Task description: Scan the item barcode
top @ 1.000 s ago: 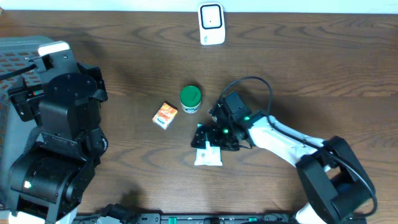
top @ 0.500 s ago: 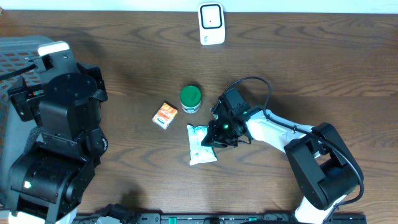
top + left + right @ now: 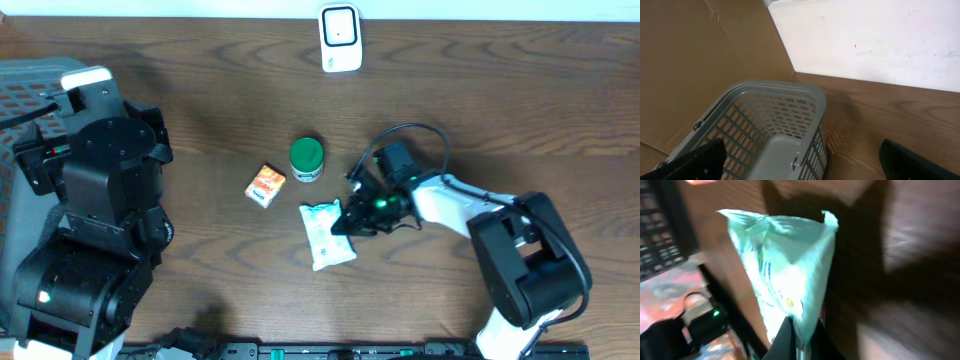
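White pouch (image 3: 782,280) — perhaps — in end effector (image 3: 799,332)

Overhead, right wrist apparently share pouch (image 3: 327,235) (image 3: 785,280).

place: mock shop checkout | cues: barcode scanner (image 3: 340,38), grey shopping basket (image 3: 790,86), wooden table (image 3: 200,80)

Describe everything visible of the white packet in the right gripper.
The white packet is a soft, crinkled plastic pouch with pale green-blue print too blurred to read. It stretches away from the right gripper, which is shut on the edge nearest it. It sits over the wooden table, below the green-lidded jar and right of the orange box, touching neither; whether it is lifted cannot be told.
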{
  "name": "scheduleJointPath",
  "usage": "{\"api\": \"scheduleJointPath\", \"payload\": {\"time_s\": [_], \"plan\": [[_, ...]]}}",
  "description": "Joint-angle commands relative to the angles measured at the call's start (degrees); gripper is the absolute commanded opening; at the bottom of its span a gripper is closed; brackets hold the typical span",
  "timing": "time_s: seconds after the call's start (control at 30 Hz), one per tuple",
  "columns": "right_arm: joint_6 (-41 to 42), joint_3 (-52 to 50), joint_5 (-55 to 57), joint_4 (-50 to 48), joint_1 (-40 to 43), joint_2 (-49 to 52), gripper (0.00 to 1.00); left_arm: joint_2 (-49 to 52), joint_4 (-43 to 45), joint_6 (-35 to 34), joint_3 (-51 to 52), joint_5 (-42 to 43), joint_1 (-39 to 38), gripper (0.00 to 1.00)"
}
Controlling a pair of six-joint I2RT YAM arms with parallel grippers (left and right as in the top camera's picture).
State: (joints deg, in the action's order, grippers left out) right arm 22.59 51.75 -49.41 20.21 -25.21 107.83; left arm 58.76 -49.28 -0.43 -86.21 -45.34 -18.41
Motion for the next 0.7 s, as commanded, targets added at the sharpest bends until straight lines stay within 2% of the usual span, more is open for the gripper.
{"api": "scheduleJointPath", "payload": {"time_s": [0.0, 0.17, 0.33, 0.57, 0.67], "plan": [[-8.6, -0.2, -12.0, -0.1, 3.7, -1.9, 0.01, 0.0, 0.0, -0.7, -0.3, -0.2, 0.2, 0.98], [-12.1, -0.2, -19.9, -0.1, 6.4, -2.0, 0.01, 0.0, 0.0, -0.7, -0.3, -0.2, 0.2, 0.98], [-12.9, -0.2, -22.1, -0.1, 7.6, -2.0, 0.01, 0.0, 0.0, -0.7, -0.3, -0.2, 0.2, 0.98], [-13.2, -0.2, -35.1, -0.8, 9.2, -2.0, 0.01, 0.0, 0.0, -0.7, -0.3, -0.2, 0.2, 0.98], [-11.1, -0.2, -30.4, -0.3, 9.6, -2.0, 0.01, 0.0, 0.0, -0.7, -0.3, -0.2, 0.2, 0.98]]}}
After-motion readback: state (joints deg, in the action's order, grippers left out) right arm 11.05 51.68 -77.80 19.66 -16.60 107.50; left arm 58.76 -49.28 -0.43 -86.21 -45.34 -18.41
